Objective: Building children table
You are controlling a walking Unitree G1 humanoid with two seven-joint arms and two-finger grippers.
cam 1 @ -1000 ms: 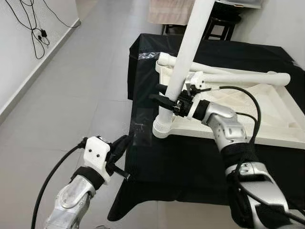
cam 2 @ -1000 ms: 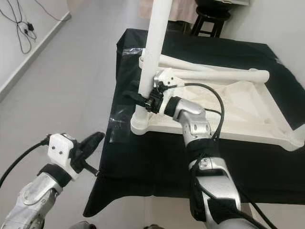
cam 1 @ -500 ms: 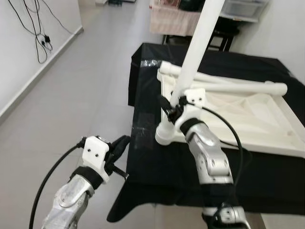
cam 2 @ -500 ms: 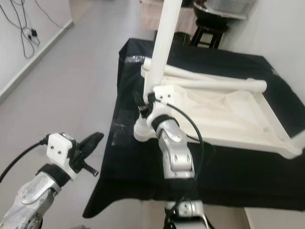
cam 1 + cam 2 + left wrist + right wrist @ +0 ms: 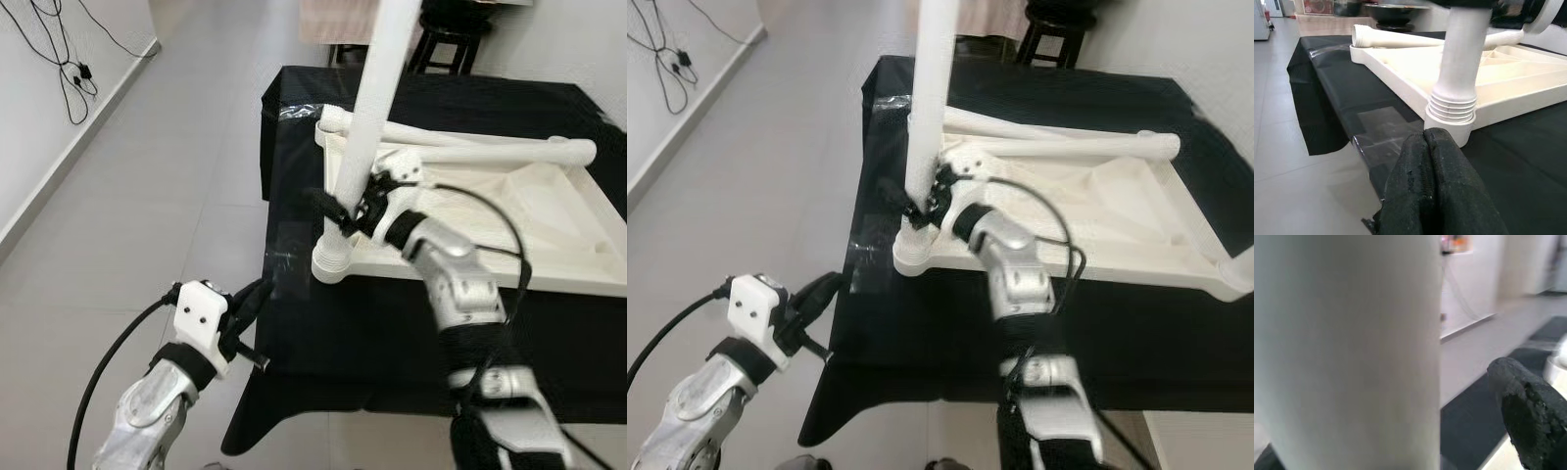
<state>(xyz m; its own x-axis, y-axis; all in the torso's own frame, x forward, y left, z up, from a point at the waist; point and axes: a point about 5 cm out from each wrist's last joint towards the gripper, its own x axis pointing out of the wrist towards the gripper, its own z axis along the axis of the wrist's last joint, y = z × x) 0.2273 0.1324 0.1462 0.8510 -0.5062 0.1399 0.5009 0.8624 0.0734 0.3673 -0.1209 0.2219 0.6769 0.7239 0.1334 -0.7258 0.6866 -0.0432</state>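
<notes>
The children's table point(image 5: 509, 211) lies upside down on the black-covered surface point(image 5: 392, 323), its white top face-down with the ribbed underside showing. It sits toward the surface's left edge, just beside a patch of clear tape point(image 5: 284, 262) on the cloth. One white leg point(image 5: 367, 117) stands nearly upright in the corner socket point(image 5: 329, 262) nearest the robot's left, its threaded collar meeting the socket rim. Two more loose legs point(image 5: 490, 152) lie across the far side of the upturned top. Beyond the surface are a grey tiled floor point(image 5: 147, 176), a dark stool point(image 5: 446, 24) and cables point(image 5: 69, 59) on the left wall.

The right gripper point(image 5: 343, 213) is at the standing leg, low down near the socket; its jaws are spread around the tube, one black finger point(image 5: 1528, 421) showing clear of the white wall in the right wrist view, so whether both touch the leg cannot be told. The left gripper point(image 5: 247, 302) is held above the level of the surface at its left edge near the corner, jaws pressed together on nothing, facing the socket.

The step in hand looks to be seating this first leg by screwing it into its socket. The next move would call for a firm clamp on the tube, turns about its axis while keeping it upright, and likely a steadying hold on the tabletop.
</notes>
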